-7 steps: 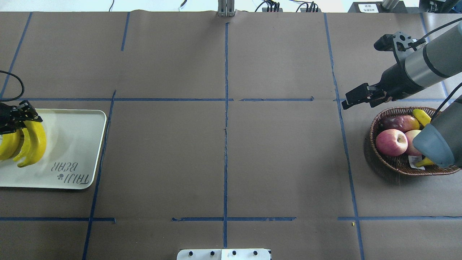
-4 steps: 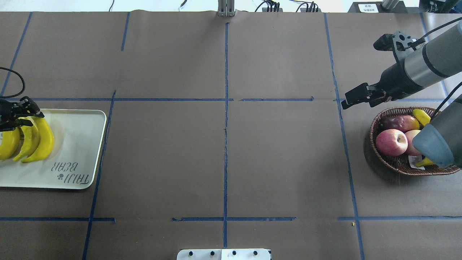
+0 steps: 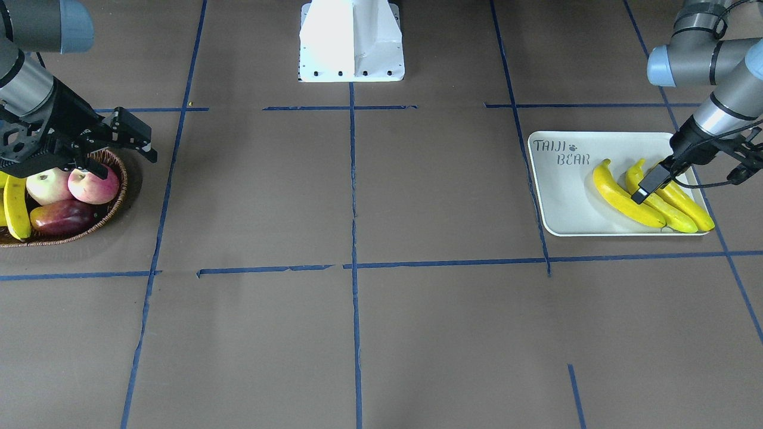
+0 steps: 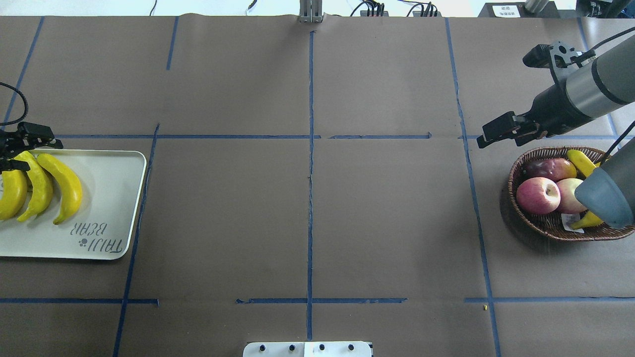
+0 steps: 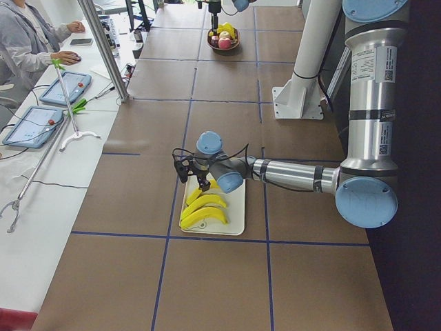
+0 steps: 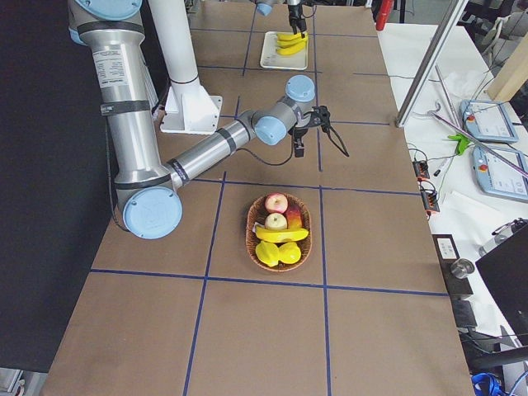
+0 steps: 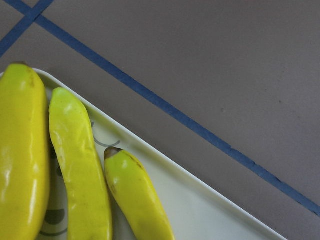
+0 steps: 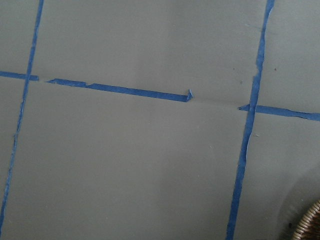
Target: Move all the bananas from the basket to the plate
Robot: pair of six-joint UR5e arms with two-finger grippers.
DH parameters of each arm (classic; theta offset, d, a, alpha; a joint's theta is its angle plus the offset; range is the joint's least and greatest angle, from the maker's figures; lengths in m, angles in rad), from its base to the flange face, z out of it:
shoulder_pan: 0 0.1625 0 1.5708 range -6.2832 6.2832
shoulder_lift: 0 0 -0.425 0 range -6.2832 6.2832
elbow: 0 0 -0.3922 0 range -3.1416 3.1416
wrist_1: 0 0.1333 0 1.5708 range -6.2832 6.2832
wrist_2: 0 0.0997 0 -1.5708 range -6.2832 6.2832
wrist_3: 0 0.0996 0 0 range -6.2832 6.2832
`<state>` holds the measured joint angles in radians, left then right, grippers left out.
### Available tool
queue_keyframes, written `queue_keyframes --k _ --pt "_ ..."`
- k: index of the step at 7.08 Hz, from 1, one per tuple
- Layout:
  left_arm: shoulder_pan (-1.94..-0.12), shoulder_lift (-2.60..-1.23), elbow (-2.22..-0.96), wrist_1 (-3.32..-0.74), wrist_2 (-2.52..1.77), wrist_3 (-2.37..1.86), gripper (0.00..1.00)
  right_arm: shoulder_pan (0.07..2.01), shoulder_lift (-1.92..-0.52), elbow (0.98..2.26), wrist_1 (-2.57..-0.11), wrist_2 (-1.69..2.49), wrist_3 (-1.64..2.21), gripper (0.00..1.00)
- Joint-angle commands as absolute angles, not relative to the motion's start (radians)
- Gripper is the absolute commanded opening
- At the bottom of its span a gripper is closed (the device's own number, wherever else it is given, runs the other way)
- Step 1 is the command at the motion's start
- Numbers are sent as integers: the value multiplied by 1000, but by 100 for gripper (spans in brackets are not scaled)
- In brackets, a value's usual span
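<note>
Three yellow bananas (image 4: 67, 186) lie side by side on the pale plate (image 4: 109, 198), and their ends fill the left wrist view (image 7: 80, 170). My left gripper (image 4: 25, 152) stands open over their far tips and holds nothing. At the far right the wicker basket (image 4: 540, 228) holds one more banana (image 4: 580, 161), partly hidden under my right arm. My right gripper (image 4: 488, 136) hovers open and empty just beyond the basket's far-left rim. From the front the plate (image 3: 566, 196), left gripper (image 3: 650, 182), basket (image 3: 113, 202) and right gripper (image 3: 134, 140) all show.
Red-pink apples (image 4: 538, 195) and a dark red fruit (image 4: 550, 169) share the basket with yellow-green fruit (image 6: 268, 252). Blue tape lines grid the brown table. The white robot base (image 3: 351, 42) stands at mid-table edge. A person (image 5: 27, 41) sits at a side desk.
My left gripper opened and let go of the third banana, which tipped down flat beside the other two. That gripper rose a little over the bananas. The right gripper shifted slightly right.
</note>
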<state>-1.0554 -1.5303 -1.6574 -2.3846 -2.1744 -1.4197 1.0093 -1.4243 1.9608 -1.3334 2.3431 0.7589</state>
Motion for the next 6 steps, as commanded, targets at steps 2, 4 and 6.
queue_keyframes --k 2,4,6 --pt "-1051 -1585 -1745 -2396 -2203 -1413 100 1087 -1590 1999 -1332 2353 561 100" --pt "-984 -1615 -1747 -2430 -2201 -1414 100 1126 -1714 1999 -1313 2335 380 100" --pt "-973 -1618 -1750 -2433 -2203 -1416 100 1154 -1810 2000 -1305 2253 318 100"
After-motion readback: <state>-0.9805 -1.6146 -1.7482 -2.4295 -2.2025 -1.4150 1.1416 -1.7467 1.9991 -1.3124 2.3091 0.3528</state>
